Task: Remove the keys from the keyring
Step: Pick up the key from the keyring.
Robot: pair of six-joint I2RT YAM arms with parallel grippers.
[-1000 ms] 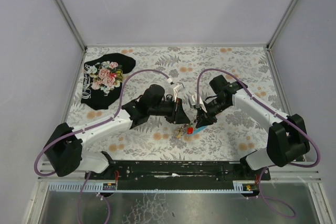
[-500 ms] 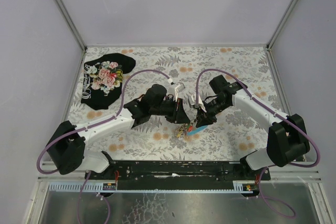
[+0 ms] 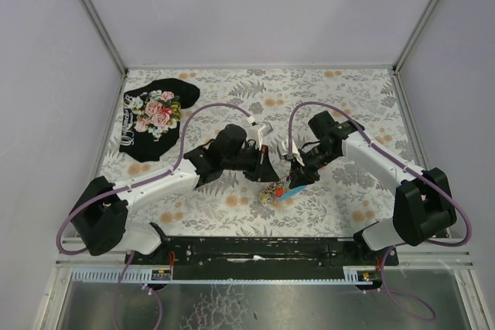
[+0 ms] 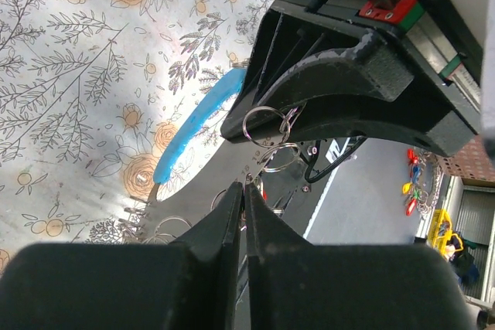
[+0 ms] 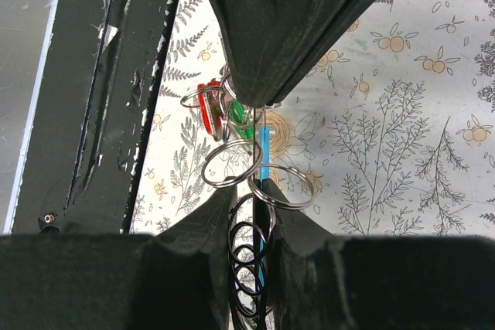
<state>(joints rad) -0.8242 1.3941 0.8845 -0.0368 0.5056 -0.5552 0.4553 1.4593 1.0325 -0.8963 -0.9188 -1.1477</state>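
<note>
left gripper [image 4: 246,191] pressed together | right gripper [image 5: 255,199] pinching thin wire keyring [image 4: 197,125] | glossy red-headed keys [image 5: 207,110] hanging

Left gripper [image 4: 243,188]: you've closed its jaws fully; they stood slightly apart a second ago.
Keys [image 3: 270,193]: the cluster under the keyring [image 5: 232,164] seems nudged leftward, its red head now less exposed.

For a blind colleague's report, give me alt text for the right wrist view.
The right gripper pinches the keyring by its silver loops; red and green keys bunch beside the closed left gripper, above a floral table.
</note>
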